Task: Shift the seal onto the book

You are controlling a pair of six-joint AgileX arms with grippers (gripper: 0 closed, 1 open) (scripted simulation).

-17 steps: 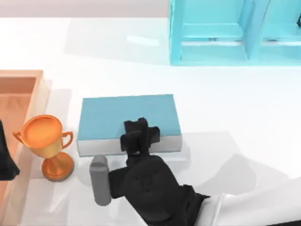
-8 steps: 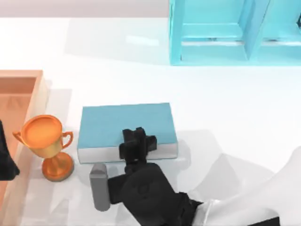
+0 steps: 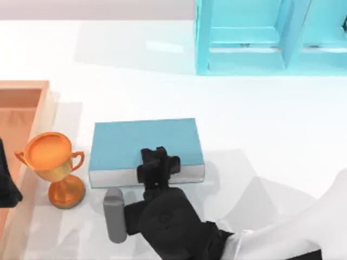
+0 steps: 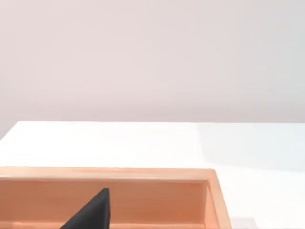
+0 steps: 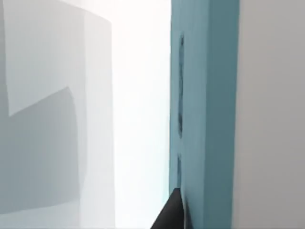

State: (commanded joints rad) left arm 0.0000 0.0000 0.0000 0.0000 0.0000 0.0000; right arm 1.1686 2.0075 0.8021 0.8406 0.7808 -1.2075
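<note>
Right arm: black wrist and white forearm enter from the near right edge of the white bench [image 3: 260, 124], with a grey cylinder [image 3: 114, 214] mounted on the wrist's left side. Right hand [image 3: 157, 165]: black, positioned over the near edge of the book [image 3: 141, 142], close to its middle; whether its fingers are spread or pressed together cannot be told, and whether the seal sits between them cannot be told either. In the right wrist view a dark fingertip [image 5: 172, 212] lies against the book's teal cover [image 5: 202, 119], the white bench beside it. Book: flat, teal-blue cover, white page edges facing near, lying left of the bench's centre. Trophy [image 3: 53, 162]: shiny orange, two-handled, upright, just left of the book and apart from it. Tray [image 3: 30, 86]: tan wooden, open-topped, at the left edge of the bench, beyond and beside the trophy. Left hand [image 3: 6, 187]: a dark shape at the left edge, over the tray; its finger state cannot be told; one dark fingertip [image 4: 93, 212] appears above the tray's inner wall [image 4: 157, 198] in the left wrist view. Shelf unit [image 3: 271, 35]: light cyan, at the far right.
</note>
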